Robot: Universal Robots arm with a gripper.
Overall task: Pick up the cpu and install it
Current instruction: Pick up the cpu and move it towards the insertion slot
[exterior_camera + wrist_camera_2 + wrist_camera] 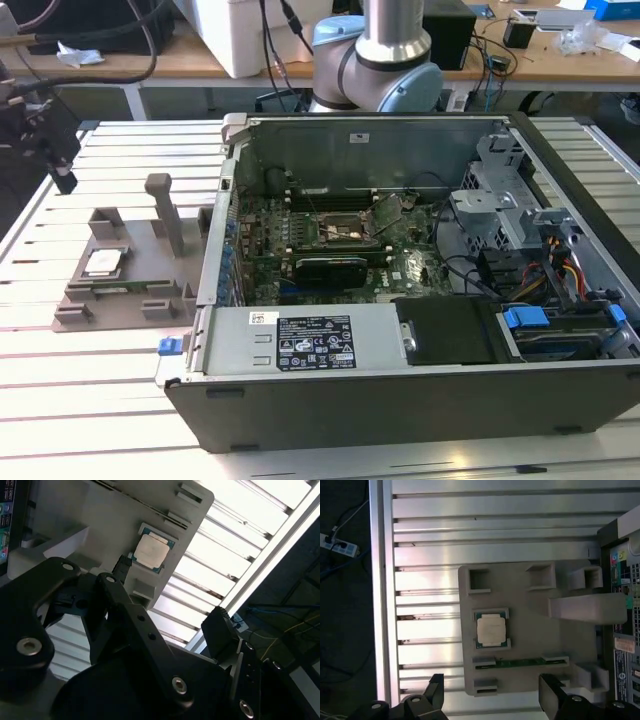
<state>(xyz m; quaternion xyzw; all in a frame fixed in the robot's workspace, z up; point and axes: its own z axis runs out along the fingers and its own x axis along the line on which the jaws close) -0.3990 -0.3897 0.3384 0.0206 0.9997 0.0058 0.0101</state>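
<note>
The cpu, a small silver square with a dark rim, lies flat in a recess of the grey plastic fixture at the exterior view's left. Both wrist views look down on the cpu. My gripper hangs well above the table, off to the fixture's far-left side and apart from the chip. Its black fingers stand wide apart, so the gripper is open and empty. The motherboard's bare socket sits inside the open computer case.
The fixture carries an upright post and a green memory stick. A black expansion card lies below the socket, a power supply along the case's near wall. The slatted metal table surrounds everything.
</note>
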